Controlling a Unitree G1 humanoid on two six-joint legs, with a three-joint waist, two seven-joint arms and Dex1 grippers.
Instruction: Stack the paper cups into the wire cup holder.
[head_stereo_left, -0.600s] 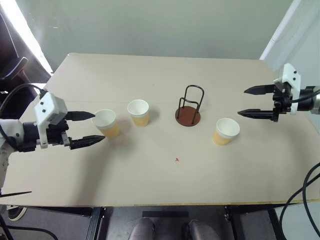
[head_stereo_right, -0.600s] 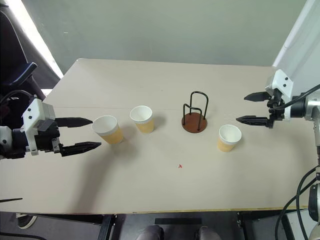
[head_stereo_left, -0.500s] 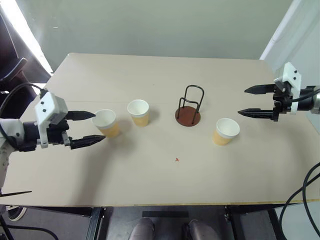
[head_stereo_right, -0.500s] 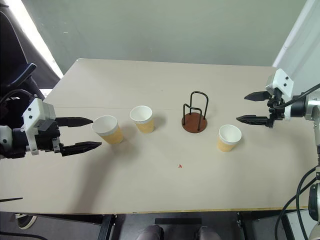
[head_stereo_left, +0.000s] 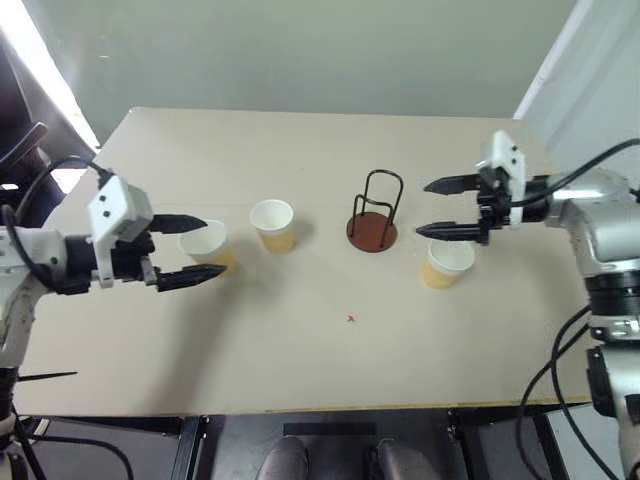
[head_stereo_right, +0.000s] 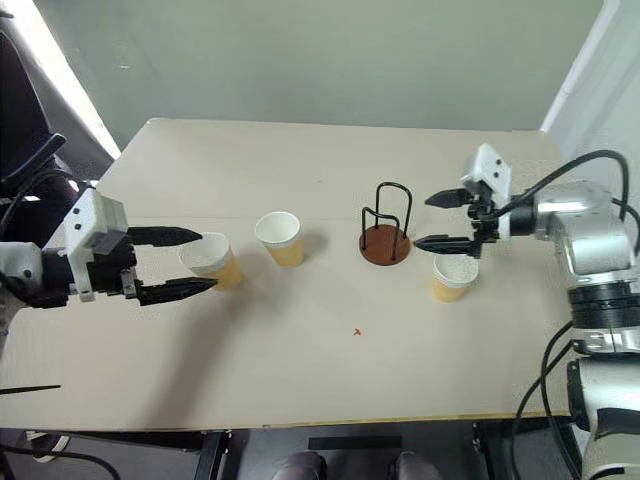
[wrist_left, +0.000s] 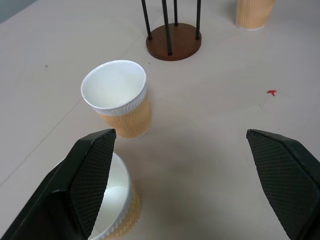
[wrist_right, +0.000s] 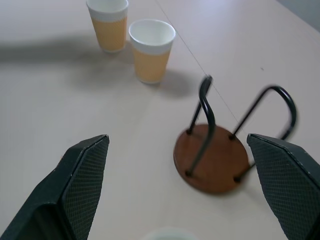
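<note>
Three yellow-orange paper cups stand upright on the table. The left cup (head_stereo_left: 205, 243) sits below the tips of my left gripper (head_stereo_left: 212, 247), which is open; in the left wrist view this cup (wrist_left: 117, 210) stands partly hidden behind one finger, ungripped. The middle cup (head_stereo_left: 272, 224) stands alone. My right gripper (head_stereo_left: 422, 209) is open and hovers just right of the wire cup holder (head_stereo_left: 375, 212), above the right cup (head_stereo_left: 443, 263). The right wrist view looks onto the holder's brown base (wrist_right: 212, 155), which is empty.
The beige table (head_stereo_left: 300, 350) has open room in front of the cups, with a small red mark (head_stereo_left: 351, 319) there. A dark chair (head_stereo_left: 20, 150) stands off the table's left side. Cables hang by the right arm (head_stereo_left: 600, 230).
My right gripper has swung left, from beyond the right cup to beside the holder. My left gripper has moved right, bringing its fingertips above the left cup.
</note>
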